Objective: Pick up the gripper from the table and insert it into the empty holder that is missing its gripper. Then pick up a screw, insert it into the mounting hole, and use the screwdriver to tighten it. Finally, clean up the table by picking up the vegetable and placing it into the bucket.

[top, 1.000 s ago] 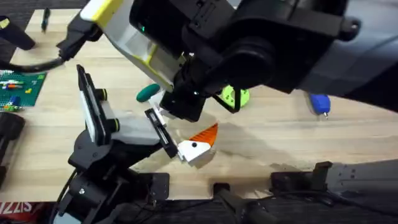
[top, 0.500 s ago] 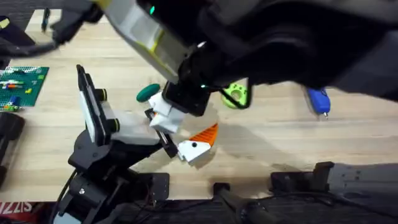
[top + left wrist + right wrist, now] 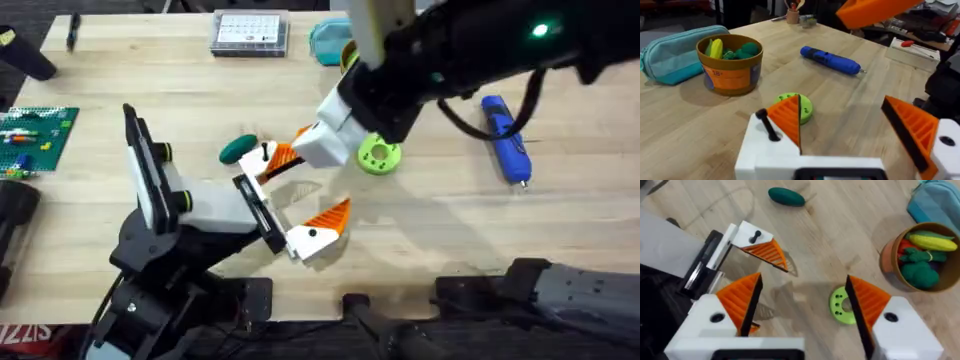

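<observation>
The holder (image 3: 200, 205) heads the left arm, its black rail (image 3: 256, 212) facing right. The gripper (image 3: 276, 158) (image 3: 761, 247) (image 3: 786, 119) sits at the rail's far end, with a black screw (image 3: 765, 123) (image 3: 756, 235) standing up from it. A matching finger (image 3: 318, 232) (image 3: 914, 131) sits at the near end, so my left gripper (image 3: 850, 131) stands open. My right gripper (image 3: 318, 150) (image 3: 805, 305) hovers open and empty just right of it. The vegetable (image 3: 238, 148) (image 3: 786, 196) lies beyond the rail. The screwdriver (image 3: 505, 140) (image 3: 830, 59) lies at the right.
A lime-green ring (image 3: 378, 155) (image 3: 839, 306) lies under the right gripper. The orange bucket (image 3: 730, 67) (image 3: 912, 262) holds toy vegetables beside a teal pouch (image 3: 328, 40). A white parts box (image 3: 250, 32) sits at the back, a green brick board (image 3: 35, 135) at the left.
The right arm has pulled up and back to the right from the rail. The white and orange gripper that was under it now sits on the rail, free of its fingers.
</observation>
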### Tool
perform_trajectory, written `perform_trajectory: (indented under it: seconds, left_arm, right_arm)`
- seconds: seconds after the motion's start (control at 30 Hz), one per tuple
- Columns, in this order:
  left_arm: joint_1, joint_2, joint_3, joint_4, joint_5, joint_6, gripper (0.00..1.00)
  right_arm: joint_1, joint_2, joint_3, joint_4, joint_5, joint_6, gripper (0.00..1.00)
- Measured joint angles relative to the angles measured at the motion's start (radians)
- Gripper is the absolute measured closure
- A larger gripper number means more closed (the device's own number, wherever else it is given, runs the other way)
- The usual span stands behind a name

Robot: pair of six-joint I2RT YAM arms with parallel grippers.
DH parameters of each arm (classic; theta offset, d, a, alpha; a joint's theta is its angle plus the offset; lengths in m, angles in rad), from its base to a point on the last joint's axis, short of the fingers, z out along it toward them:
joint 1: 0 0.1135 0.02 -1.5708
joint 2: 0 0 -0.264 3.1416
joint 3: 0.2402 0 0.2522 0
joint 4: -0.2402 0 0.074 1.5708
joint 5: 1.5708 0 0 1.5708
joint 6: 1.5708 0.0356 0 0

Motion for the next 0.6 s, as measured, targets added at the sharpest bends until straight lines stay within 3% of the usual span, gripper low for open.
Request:
perform_trajectory:
  seconds: [0.6]
  left_arm:
    - [0.000,0.000,0.000,0.000,0.000,0.000,0.013]
  right_arm:
    - [-0.020,-0.012,0.000,-0.018,-0.001,0.000,0.007]
